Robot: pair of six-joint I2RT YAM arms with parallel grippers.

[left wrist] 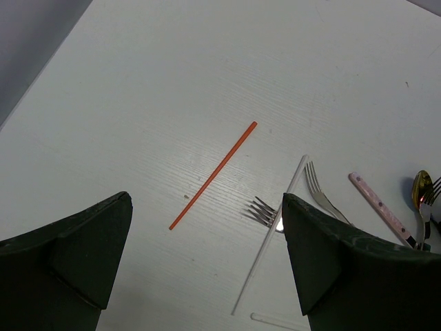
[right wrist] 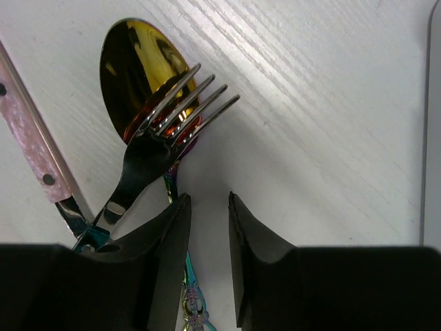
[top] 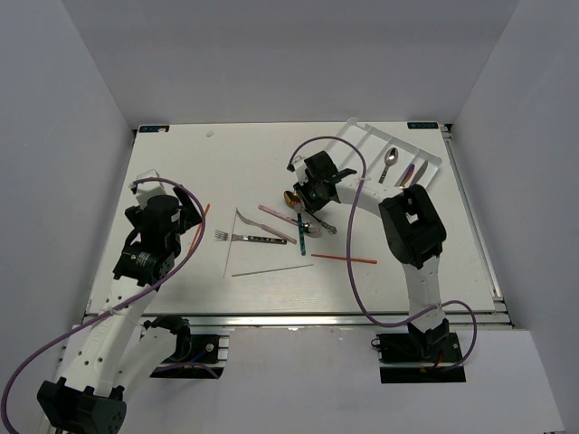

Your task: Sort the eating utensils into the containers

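One white table (top: 181, 163) carries everything. At its far right corner lies the white tray (top: 371, 128), set at a slant. A silver spoon (top: 389, 164) rests in one of its long compartments, and a darker utensil (top: 413, 174), too small to name, lies in the compartment next to it.

The left gripper (left wrist: 207, 198) hovers over the left part of the table with its fingers spread wide and nothing between them. The right gripper (right wrist: 209, 200) is low over a heap of utensils near the table's middle, with its fingers a narrow gap apart. A thin iridescent handle (right wrist: 193, 293) runs through that gap, close along one finger, and bare table shows between the handle and the other finger. Whether the fingers touch the handle cannot be told.

Just beyond the right fingertips, a silver fork (right wrist: 148, 155) lies with its tines across the bowl of a gold spoon (right wrist: 134, 62). A pink-handled knife (right wrist: 27, 131) lies beside them.

Nearer the left arm, a fork with a patterned handle (top: 251, 238) lies flat. A pale chopstick (left wrist: 272, 231) crosses just by its tines.

One red chopstick (left wrist: 213, 176) lies beneath the left gripper, and another (top: 344, 259) lies near the right arm. Both are on the table, outside the tray.
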